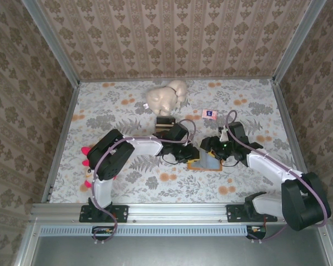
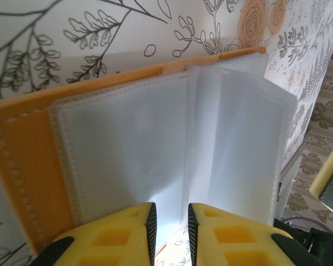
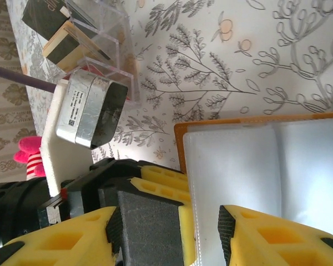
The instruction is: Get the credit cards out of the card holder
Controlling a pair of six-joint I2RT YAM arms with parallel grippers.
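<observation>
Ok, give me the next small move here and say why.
Probably close the right end effector on the edge of the card holder to steady it. Its jaws stand open at that edge, while the left end effector sits with jaws slightly apart at the pale pockets, gripping nothing. The pockets facing up look empty, so a leaf needs turning.

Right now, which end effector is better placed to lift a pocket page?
Left, probably: the left end effector sits by the card holder, jaws narrowly apart, facing the raised pocket page. The right end effector, jaws wide, faces a flat pocket.
</observation>
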